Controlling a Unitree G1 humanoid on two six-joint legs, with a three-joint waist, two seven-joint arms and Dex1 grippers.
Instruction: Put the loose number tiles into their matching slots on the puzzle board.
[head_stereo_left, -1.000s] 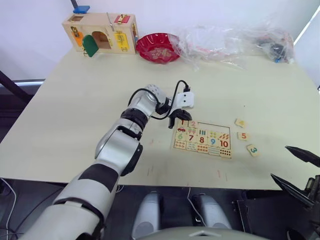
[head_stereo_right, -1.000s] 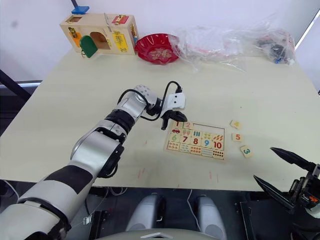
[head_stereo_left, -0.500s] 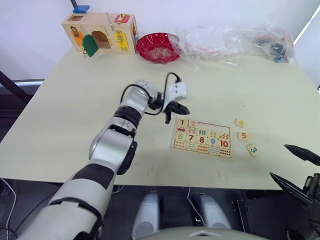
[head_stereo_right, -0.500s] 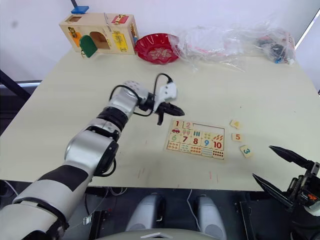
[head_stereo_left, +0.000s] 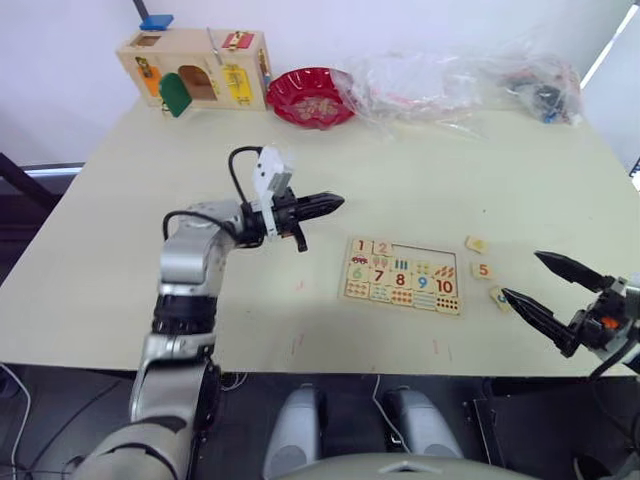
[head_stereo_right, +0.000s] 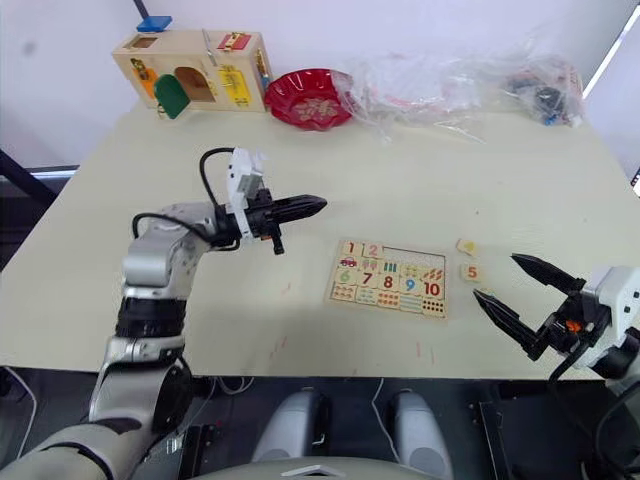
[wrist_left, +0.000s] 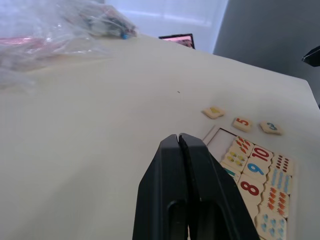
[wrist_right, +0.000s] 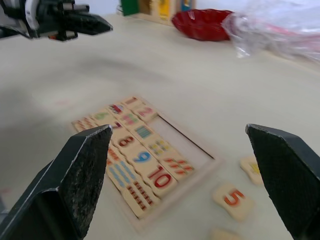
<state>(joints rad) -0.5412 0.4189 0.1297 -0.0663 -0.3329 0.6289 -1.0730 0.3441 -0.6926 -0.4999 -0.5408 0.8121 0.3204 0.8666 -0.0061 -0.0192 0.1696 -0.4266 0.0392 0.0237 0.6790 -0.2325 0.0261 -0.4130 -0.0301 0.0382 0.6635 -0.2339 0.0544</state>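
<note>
The puzzle board (head_stereo_left: 404, 277) lies flat on the table's front half. Its top row holds the red 1 and pink 2, and the empty matching slots (head_stereo_left: 427, 256) run to their right. Three loose number tiles lie just right of the board: the yellow 4 (head_stereo_left: 477, 243), the orange 5 (head_stereo_left: 483, 269) and the teal 3 (wrist_left: 271, 127). My left gripper (head_stereo_left: 335, 202) hovers shut and empty, left of and behind the board, pointing right. My right gripper (head_stereo_left: 520, 274) is wide open beside the tiles, its lower finger right by the 3.
A wooden box with coloured doors (head_stereo_left: 197, 68) sits at the table's back left. A red bowl (head_stereo_left: 313, 96) and crumpled clear plastic bags (head_stereo_left: 460, 78) lie along the back edge. The near table edge runs close under the board.
My left arm has drawn back from the board's top-left corner, up and to the left, and now points right. My right gripper has come in from the lower right toward the loose tiles.
</note>
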